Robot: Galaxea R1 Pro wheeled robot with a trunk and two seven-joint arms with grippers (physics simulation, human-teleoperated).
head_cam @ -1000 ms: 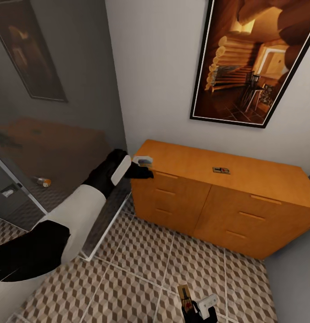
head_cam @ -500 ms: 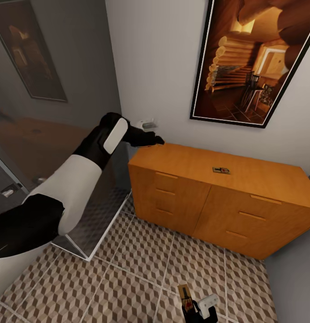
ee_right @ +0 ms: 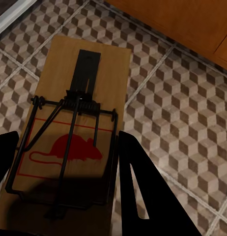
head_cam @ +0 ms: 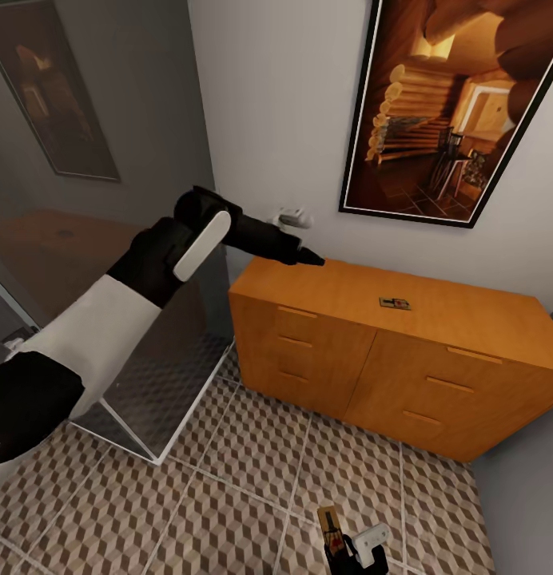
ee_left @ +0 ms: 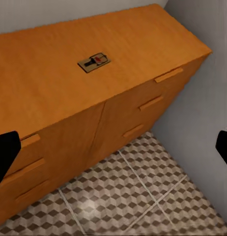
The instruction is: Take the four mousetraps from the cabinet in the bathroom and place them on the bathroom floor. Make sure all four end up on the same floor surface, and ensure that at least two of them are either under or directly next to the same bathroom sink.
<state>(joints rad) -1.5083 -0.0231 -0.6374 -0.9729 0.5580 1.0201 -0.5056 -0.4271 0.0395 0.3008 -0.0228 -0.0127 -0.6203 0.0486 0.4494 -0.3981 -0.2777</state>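
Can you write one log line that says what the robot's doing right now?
left gripper: open, over cabinet top corner | mousetrap: on cabinet top | right gripper: shut on second mousetrap, above bathroom floor

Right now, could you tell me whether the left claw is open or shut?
Open. In the left wrist view the left claw has its dark fingertips at opposite edges, nothing between them, above the cabinet.

one mousetrap (head_cam: 395, 303) is seen lying flat on the orange-brown cabinet (head_cam: 436, 319) top; the cabinet is borne by the cube-patterned bathroom floor (head_cam: 228, 495).
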